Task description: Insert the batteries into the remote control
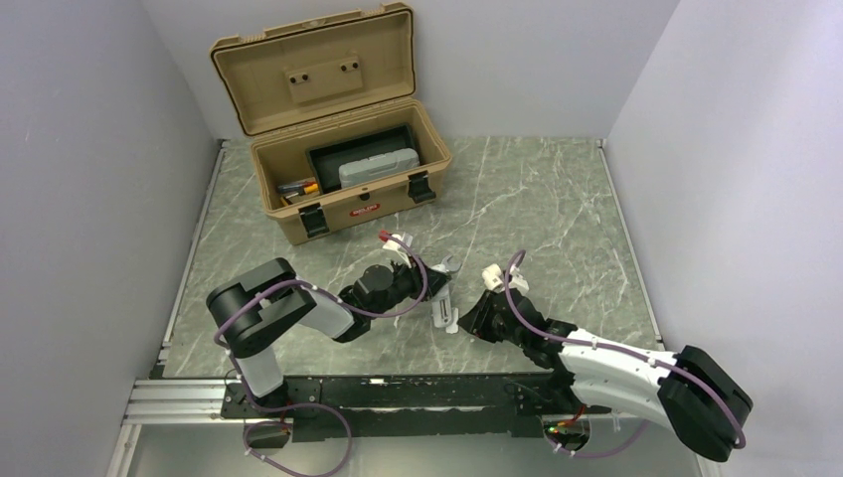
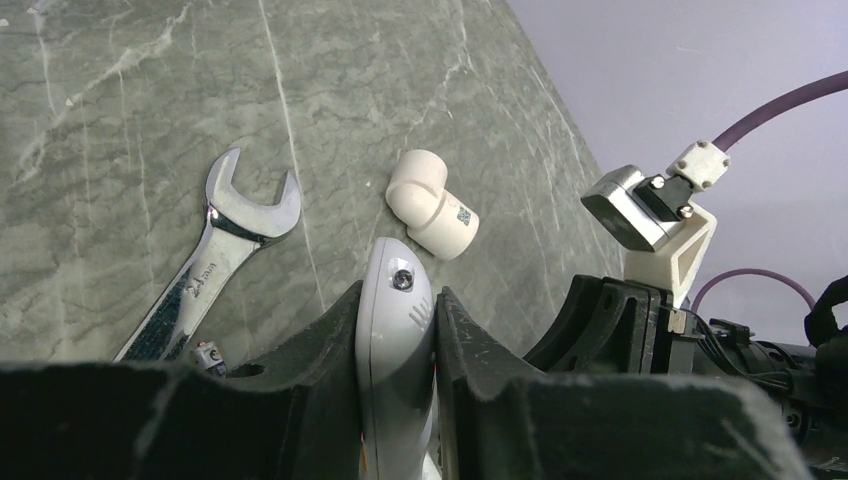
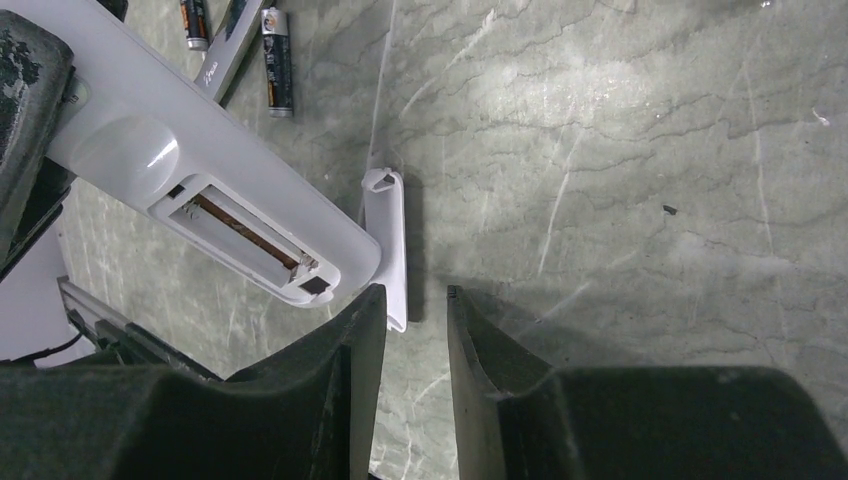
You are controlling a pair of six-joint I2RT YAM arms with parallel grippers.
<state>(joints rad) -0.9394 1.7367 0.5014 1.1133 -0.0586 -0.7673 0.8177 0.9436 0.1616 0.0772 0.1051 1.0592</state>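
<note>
Left wrist view first: what is the left gripper (image 2: 397, 297) doing?
— Its fingers are pressed onto the remote control (image 2: 393, 335), one on each long side, with the rounded end sticking out past the tips (a small dark dot shows near that end).

What lies beyond it?
— A silver wrench (image 2: 215, 255) lies flat on the table (image 2: 120, 120). Just beside the wrench's open end is a white elbow fitting (image 2: 432, 205), apart from the remote control.

Where is the remote control in the overhead view?
— Mid-table, in front of both arms and between the two grippers. The open toolbox (image 1: 348, 214) stands well behind it.

And the right gripper (image 3: 412, 300)?
— Spread, the jaws standing apart. A small white cover piece (image 3: 388, 230) lies on the table with its near end in the gap, close against one finger. Whether they touch, I cannot tell.

And the remote's recess?
— It faces the right wrist camera, uncovered, with a coppery strip inside. Two batteries (image 3: 277, 60) lie on the table beyond it.
</note>
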